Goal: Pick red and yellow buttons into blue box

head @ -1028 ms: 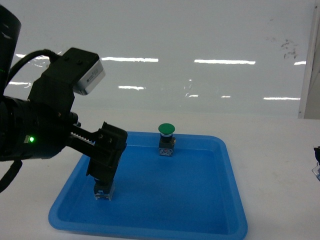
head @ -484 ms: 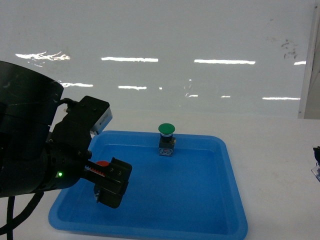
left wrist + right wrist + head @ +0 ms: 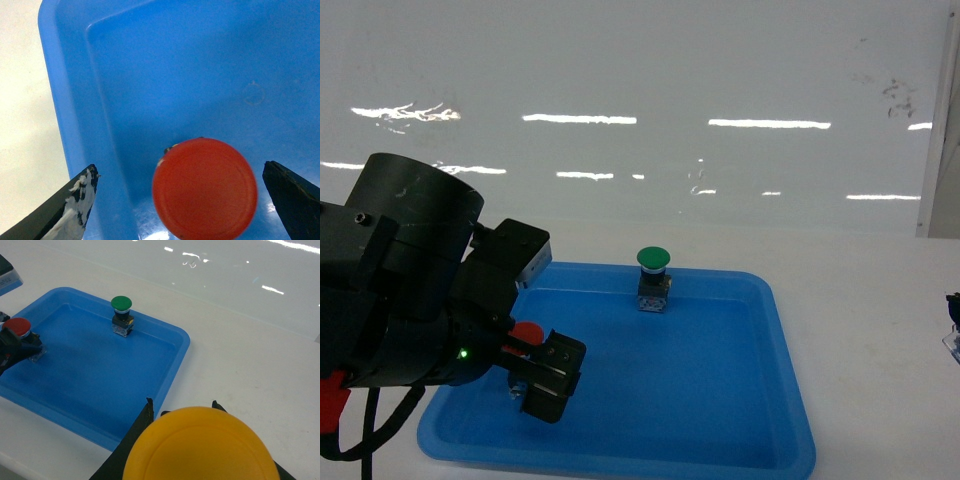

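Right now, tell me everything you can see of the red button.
The red button has a round, smooth, matte red cap with a faint ring near its edge. From the left wrist it sits between the left gripper's dark fingers, with visible gaps either side. Its black-and-clear body shows in the right wrist view, upright on the shallow blue tray near the tray's left wall.

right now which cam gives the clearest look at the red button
The left wrist view: the red button fills the lower frame, cap seen from above between the left gripper's fingers. The right wrist view shows it small at the blue tray's left end. In the head view only part of it shows behind the gripper.
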Available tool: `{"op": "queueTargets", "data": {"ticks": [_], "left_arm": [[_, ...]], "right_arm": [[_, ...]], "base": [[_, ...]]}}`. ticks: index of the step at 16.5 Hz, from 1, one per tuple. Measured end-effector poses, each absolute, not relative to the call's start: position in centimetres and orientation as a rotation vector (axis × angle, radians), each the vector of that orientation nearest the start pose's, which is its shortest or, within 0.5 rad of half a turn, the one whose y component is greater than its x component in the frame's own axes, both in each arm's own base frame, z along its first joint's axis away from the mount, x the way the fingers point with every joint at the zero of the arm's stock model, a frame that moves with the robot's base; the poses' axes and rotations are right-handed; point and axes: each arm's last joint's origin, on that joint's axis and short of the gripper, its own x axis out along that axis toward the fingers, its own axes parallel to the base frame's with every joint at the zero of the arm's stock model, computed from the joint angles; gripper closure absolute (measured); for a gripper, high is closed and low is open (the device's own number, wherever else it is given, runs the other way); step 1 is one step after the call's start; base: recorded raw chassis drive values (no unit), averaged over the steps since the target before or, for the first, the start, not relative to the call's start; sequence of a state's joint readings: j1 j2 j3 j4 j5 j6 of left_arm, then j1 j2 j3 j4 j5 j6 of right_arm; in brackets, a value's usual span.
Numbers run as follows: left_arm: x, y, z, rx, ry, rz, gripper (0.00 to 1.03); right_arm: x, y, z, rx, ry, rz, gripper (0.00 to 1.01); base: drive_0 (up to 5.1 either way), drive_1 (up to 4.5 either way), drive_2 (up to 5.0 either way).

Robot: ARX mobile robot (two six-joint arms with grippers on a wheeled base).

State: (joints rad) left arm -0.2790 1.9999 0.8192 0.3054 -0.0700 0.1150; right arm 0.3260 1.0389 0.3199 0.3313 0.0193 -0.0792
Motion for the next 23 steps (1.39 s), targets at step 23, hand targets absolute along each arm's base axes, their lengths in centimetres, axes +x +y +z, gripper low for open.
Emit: {"op": "queueTargets", "data": {"ticks": [23], "left_arm": [[34.3, -8.9, 4.6, 0.269, 0.963, -0.213, 0.16]], "right_arm": [[18.9, 6.3, 17.8, -0.144, 0.371, 0.318, 0.74]], "base": [[0.0, 0.0, 0.0]]}}
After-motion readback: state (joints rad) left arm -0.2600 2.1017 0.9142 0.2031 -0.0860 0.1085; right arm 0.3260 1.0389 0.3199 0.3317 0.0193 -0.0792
